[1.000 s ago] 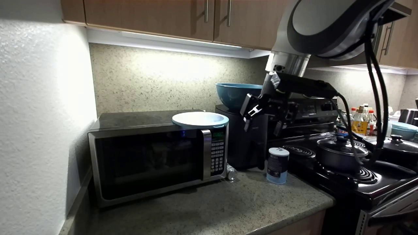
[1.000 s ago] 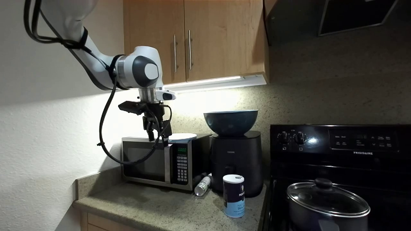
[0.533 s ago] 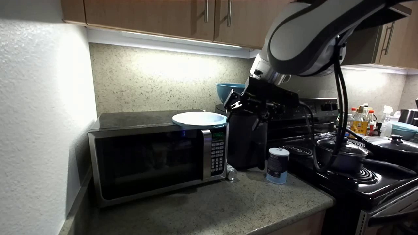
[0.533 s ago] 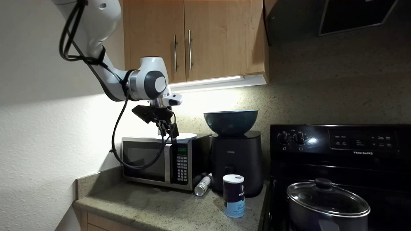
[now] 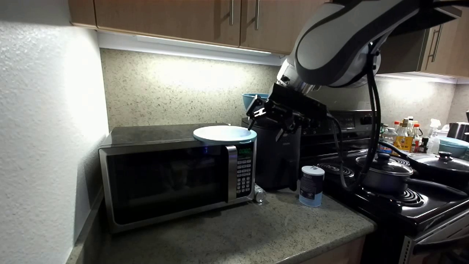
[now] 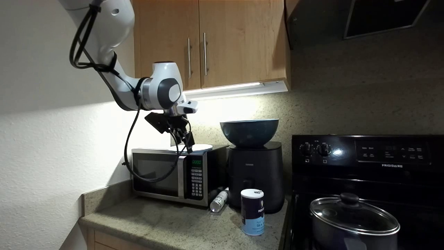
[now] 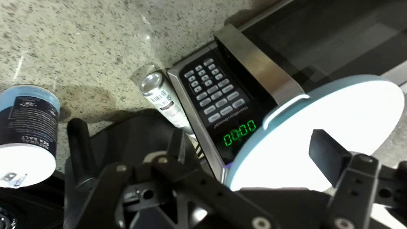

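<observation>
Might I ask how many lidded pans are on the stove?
2 in an exterior view: a saucepan nearer the counter, a pan beyond it; more may be hidden.

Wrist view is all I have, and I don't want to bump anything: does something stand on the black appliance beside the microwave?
Observer: Yes, a blue bowl sits on top.
Operator: Are my fingers higher than that bowl?
Observer: It doesn't look so: in both exterior views they show lower than its top.
Operator: And what is over the microwave that bears the white dish?
Observer: Wooden cabinets hang above it.
</observation>
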`<state>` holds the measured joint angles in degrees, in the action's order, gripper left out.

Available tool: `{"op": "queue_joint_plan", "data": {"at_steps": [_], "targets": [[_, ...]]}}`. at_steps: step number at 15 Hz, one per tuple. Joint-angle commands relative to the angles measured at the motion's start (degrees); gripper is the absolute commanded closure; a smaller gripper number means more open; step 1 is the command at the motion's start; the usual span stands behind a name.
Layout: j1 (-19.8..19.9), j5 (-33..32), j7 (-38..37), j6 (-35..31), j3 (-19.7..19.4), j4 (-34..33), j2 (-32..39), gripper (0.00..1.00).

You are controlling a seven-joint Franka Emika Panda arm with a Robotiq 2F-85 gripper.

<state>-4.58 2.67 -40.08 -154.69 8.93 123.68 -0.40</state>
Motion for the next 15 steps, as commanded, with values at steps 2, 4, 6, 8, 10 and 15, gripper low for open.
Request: {"op": "queue_joint_plan", "data": {"at_steps": [2, 4, 6, 8, 10, 15], "targets": [[-1.31, 6.35, -5.39, -5.15, 0.46, -0.72, 0.11, 0.0], [-1.91, 6.54, -2.45, -4.0, -0.35, -0.57, 0.0, 0.0], [-2.75, 12.64, 1.27, -2.49, 0.32, -1.11, -0.1, 0.0], [-3.62, 16.88, 4.33, -1.94, 0.78, -1.43, 0.33, 0.0], [-4.39, 22.25, 5.99, -0.98, 1.07, -2.56, 1.51, 0.0], [-4.72, 22.46, 3.41, 0.25, 0.63, -2.22, 1.82, 0.0]]}}
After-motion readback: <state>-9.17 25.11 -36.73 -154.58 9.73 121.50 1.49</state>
